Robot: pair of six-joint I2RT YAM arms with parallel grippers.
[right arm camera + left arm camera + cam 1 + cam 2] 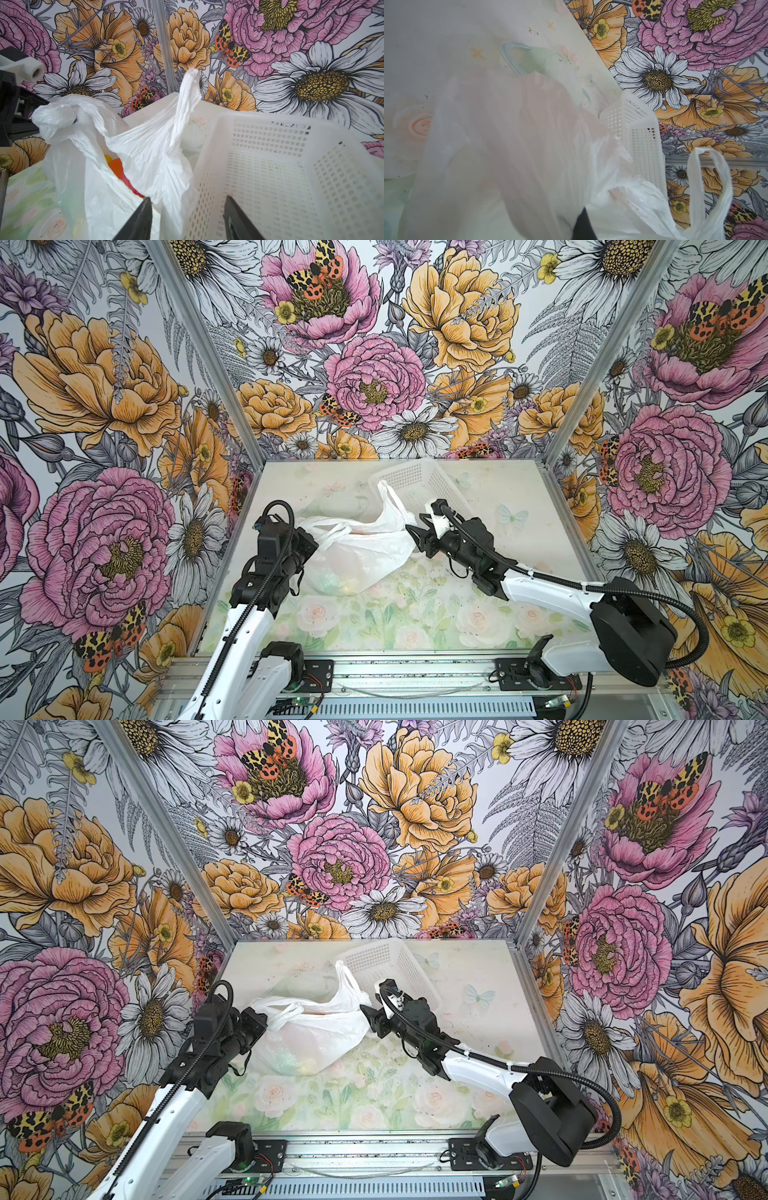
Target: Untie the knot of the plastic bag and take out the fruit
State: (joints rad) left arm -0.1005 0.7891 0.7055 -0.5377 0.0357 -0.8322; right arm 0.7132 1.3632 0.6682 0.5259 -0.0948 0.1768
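Here the plastic bag (365, 549) lies in the middle of the table (415, 614), between the two arms and just in front of the white lattice basket (432, 479), as both top views show. Its two handle loops stand apart. The left handle loop (328, 529) runs into the left gripper (311, 545), whose jaws are closed on that bunched plastic. The upright handle loop (384, 493) rises free beside the basket. The right gripper (417, 537) sits at the bag's right edge with jaws parted and nothing clamped between them. In the right wrist view its fingers (141, 218) are spread, one against the bag film, the other in front of the basket wall (270, 145). The fruit (117, 166) lies inside the bag: orange, yellow and red pieces show at the open mouth, and green and yellow tints show through the film in a top view.
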